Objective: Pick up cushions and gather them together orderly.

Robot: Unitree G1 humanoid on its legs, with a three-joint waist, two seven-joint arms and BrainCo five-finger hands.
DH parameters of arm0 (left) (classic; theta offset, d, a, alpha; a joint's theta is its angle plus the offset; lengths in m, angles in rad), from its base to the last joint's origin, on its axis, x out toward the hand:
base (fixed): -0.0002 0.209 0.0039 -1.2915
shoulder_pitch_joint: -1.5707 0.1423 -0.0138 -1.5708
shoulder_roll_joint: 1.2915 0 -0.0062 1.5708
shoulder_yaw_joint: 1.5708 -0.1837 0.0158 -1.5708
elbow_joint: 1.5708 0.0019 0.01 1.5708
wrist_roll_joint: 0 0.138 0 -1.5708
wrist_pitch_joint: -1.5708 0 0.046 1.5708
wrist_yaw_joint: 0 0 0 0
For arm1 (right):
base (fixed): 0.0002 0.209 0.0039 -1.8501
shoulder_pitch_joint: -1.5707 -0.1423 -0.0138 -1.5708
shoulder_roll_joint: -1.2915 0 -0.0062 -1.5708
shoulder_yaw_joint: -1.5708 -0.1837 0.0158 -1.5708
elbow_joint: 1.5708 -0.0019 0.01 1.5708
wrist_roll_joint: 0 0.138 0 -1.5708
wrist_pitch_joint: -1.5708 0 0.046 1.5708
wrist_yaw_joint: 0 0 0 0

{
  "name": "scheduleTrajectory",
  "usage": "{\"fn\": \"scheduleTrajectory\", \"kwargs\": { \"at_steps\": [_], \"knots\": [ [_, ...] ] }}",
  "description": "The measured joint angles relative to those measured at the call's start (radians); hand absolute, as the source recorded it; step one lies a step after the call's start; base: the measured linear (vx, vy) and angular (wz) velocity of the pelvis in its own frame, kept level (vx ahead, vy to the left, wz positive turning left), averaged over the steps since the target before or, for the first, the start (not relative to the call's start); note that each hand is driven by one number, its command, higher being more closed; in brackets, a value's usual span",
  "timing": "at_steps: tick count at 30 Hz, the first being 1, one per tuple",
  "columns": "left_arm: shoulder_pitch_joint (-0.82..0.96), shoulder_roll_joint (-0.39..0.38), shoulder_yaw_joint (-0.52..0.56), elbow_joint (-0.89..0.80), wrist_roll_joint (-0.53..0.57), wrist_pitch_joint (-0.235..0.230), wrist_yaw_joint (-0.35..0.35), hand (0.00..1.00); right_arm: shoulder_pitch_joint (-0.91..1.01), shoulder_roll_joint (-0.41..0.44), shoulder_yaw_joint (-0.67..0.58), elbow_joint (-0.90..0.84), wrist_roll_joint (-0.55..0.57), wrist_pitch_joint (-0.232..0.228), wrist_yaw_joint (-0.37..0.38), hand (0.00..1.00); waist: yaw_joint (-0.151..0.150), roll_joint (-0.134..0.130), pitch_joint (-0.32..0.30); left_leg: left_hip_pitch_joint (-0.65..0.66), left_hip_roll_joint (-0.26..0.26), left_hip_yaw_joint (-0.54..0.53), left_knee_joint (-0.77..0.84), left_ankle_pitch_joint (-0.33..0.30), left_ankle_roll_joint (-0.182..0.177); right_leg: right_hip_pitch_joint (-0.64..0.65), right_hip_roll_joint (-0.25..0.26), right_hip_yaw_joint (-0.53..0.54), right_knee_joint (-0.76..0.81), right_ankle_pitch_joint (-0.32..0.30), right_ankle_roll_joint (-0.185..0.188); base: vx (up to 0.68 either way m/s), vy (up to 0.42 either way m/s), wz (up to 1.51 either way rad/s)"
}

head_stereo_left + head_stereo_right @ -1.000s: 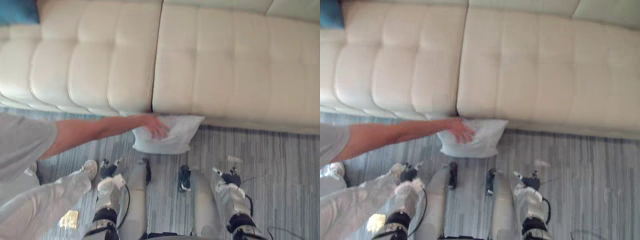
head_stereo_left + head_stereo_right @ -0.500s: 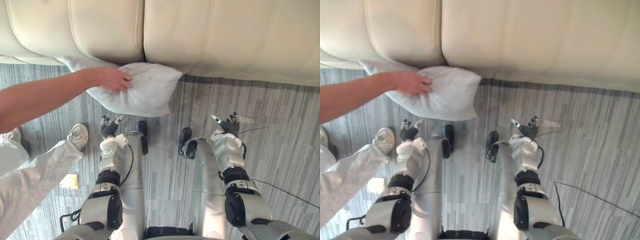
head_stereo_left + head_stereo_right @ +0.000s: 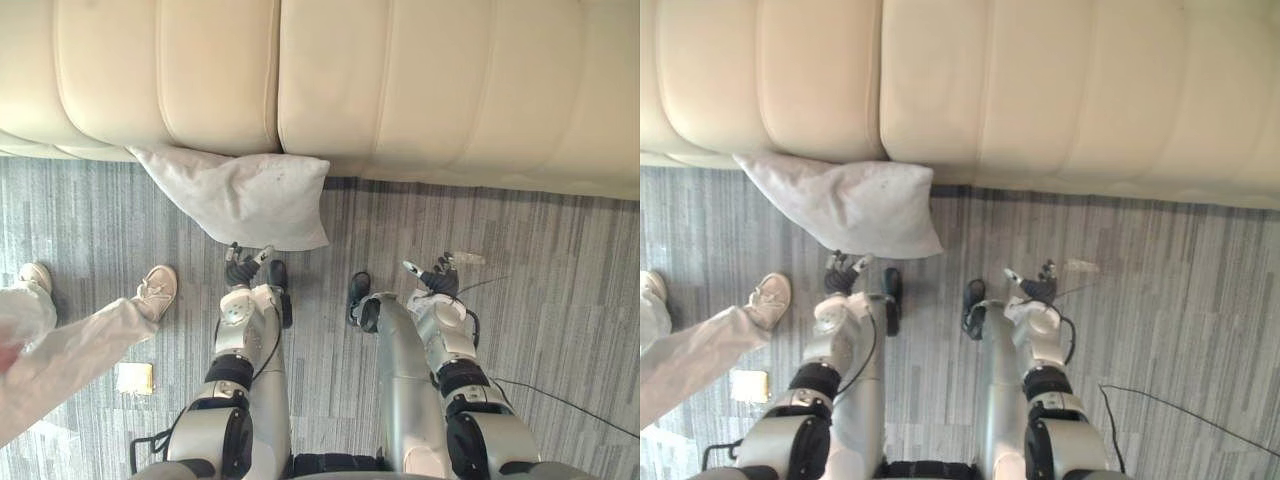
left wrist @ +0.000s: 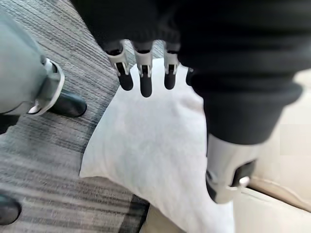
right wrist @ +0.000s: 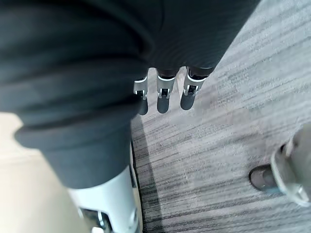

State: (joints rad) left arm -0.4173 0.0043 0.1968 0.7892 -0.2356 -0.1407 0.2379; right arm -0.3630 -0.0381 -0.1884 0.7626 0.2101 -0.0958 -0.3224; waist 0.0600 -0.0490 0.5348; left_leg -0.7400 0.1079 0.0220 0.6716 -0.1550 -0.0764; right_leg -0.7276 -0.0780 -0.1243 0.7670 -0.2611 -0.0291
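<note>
Hanging near cushion (image 3: 245,195), fingers straight: left hand (image 3: 243,268) | right hand (image 3: 432,278) relaxed

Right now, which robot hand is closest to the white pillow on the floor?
The left hand: it hangs right beside the pillow. The right hand hangs over carpet, apart from it.

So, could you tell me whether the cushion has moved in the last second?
Yes: the cushion has shifted to the robot's left along the sofa: it lay mostly right of its seam, now mostly left.

Bright, even light; soft shadow beneath cushion (image 3: 245,195)
</note>
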Motion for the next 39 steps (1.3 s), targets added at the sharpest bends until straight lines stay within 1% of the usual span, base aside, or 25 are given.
{"fn": "scheduleTrajectory", "kwargs": {
  "at_steps": [2,3,4,5,6,9,11,14,16,20,24,26,32,35,37,39],
  "knots": [
    [0.028,-0.001,0.000,0.000,0.003,0.000,-0.007,0.00,0.033,0.003,0.009,0.000,-0.008,0.000,0.007,0.00,0.001,0.000,-0.001,0.053,-0.002,0.005,-0.036,0.009,-0.003,0.049,0.000,-0.001,-0.029,0.006,-0.001,0.08,-0.016,0.03],
    [0.059,-0.001,0.000,0.001,0.018,0.001,-0.009,0.00,0.063,0.010,0.015,0.000,-0.014,0.001,0.012,0.00,0.001,0.000,-0.002,0.111,-0.007,0.011,-0.077,0.015,0.000,0.103,-0.001,-0.001,-0.061,0.015,-0.007,0.11,-0.002,-0.01],
    [0.077,-0.001,0.000,0.004,0.021,0.001,-0.013,0.00,0.082,0.015,0.017,0.000,-0.015,0.001,0.018,0.00,0.001,0.000,-0.006,0.143,-0.011,0.015,-0.099,0.018,-0.001,0.131,-0.001,0.000,-0.078,0.020,-0.009,0.13,0.005,-0.01],
    [0.101,-0.001,0.000,0.009,0.029,0.002,-0.026,0.00,0.111,0.023,0.018,0.000,-0.015,0.002,0.026,0.00,0.001,-0.001,-0.021,0.178,-0.012,0.022,-0.124,0.025,-0.002,0.162,-0.001,0.001,-0.098,0.021,-0.008,0.08,0.003,0.00],
    [0.129,-0.002,0.001,0.012,0.040,0.003,-0.030,0.00,0.142,0.030,0.024,0.000,-0.016,0.002,0.032,0.00,0.001,-0.002,-0.045,0.206,-0.014,0.024,-0.148,0.031,-0.009,0.186,0.000,0.001,-0.116,0.023,-0.006,0.13,0.000,0.00],
    [0.208,-0.015,0.002,0.045,0.061,0.009,-0.049,0.00,0.239,0.050,0.036,0.004,-0.040,0.008,0.053,0.00,0.001,-0.004,-0.117,0.307,-0.013,0.029,-0.212,0.033,-0.010,0.286,0.007,0.002,-0.180,0.024,-0.003,0.17,-0.003,-0.03],
    [0.265,-0.024,0.008,0.077,0.070,0.021,-0.060,0.00,0.308,0.056,0.034,0.027,-0.060,0.010,0.069,0.00,0.001,-0.006,-0.199,0.372,-0.014,0.033,-0.253,0.035,-0.013,0.349,0.008,0.000,-0.226,0.024,0.000,0.18,0.006,-0.04],
    [0.320,-0.032,0.011,0.127,0.088,0.024,-0.086,0.00,0.378,0.070,0.027,0.069,-0.084,0.019,0.089,0.00,0.000,-0.009,-0.287,0.462,-0.013,0.048,-0.317,0.035,-0.014,0.436,0.010,-0.001,-0.286,0.023,0.007,0.16,0.008,-0.02],
    [0.356,-0.040,0.011,0.151,0.109,0.027,-0.095,0.00,0.413,0.079,0.013,0.090,-0.094,0.031,0.105,0.00,-0.001,-0.003,-0.335,0.511,-0.013,0.050,-0.356,0.036,-0.014,0.483,0.010,-0.002,-0.322,0.025,0.012,0.12,0.014,-0.01],
    [0.393,-0.057,0.012,0.181,0.141,0.038,-0.114,0.00,0.435,0.077,-0.005,0.123,-0.114,0.037,0.126,0.00,-0.003,0.009,-0.390,0.584,-0.017,0.052,-0.410,0.039,-0.012,0.558,0.008,-0.004,-0.380,0.031,0.022,0.10,0.027,0.01],
    [0.413,-0.058,0.012,0.201,0.157,0.039,-0.121,0.00,0.446,0.079,-0.006,0.128,-0.132,0.037,0.140,0.00,-0.002,0.019,-0.415,0.646,-0.025,0.052,-0.463,0.054,-0.010,0.622,0.007,-0.009,-0.429,0.040,0.032,0.08,0.019,0.05],
    [0.416,-0.059,0.011,0.204,0.168,0.039,-0.129,0.00,0.446,0.078,-0.006,0.132,-0.133,0.038,0.148,0.00,-0.002,0.023,-0.418,0.672,-0.028,0.051,-0.480,0.056,-0.010,0.650,0.006,-0.011,-0.446,0.043,0.035,0.07,0.014,0.04],
    [0.434,-0.060,0.001,0.207,0.177,0.040,-0.135,0.00,0.443,0.077,-0.006,0.157,-0.133,0.037,0.153,0.00,-0.002,0.036,-0.439,0.710,-0.036,0.037,-0.523,0.075,-0.005,0.702,0.004,-0.033,-0.500,0.058,0.043,0.02,0.010,0.11],
    [0.429,-0.060,0.000,0.214,0.178,0.039,-0.136,0.00,0.438,0.076,-0.001,0.157,-0.132,0.037,0.152,0.00,-0.003,0.041,-0.434,0.695,-0.052,-0.002,-0.534,0.096,-0.001,0.710,-0.006,-0.074,-0.508,0.065,0.043,-0.03,0.002,0.37],
    [0.426,-0.058,-0.023,0.205,0.178,0.039,-0.136,0.00,0.424,0.068,0.001,0.158,-0.132,0.037,0.151,0.00,-0.002,0.043,-0.425,0.649,-0.065,-0.036,-0.511,0.109,0.002,0.687,-0.018,-0.113,-0.483,0.058,0.046,-0.08,0.001,0.65],
    [0.424,-0.060,-0.032,0.187,0.178,0.038,-0.136,0.00,0.411,0.067,0.000,0.158,-0.131,0.037,0.145,0.00,-0.005,0.042,-0.423,0.561,-0.078,-0.028,-0.486,0.158,-0.001,0.621,-0.057,-0.163,-0.443,0.053,0.042,-0.16,0.049,0.77]
  ]
}}
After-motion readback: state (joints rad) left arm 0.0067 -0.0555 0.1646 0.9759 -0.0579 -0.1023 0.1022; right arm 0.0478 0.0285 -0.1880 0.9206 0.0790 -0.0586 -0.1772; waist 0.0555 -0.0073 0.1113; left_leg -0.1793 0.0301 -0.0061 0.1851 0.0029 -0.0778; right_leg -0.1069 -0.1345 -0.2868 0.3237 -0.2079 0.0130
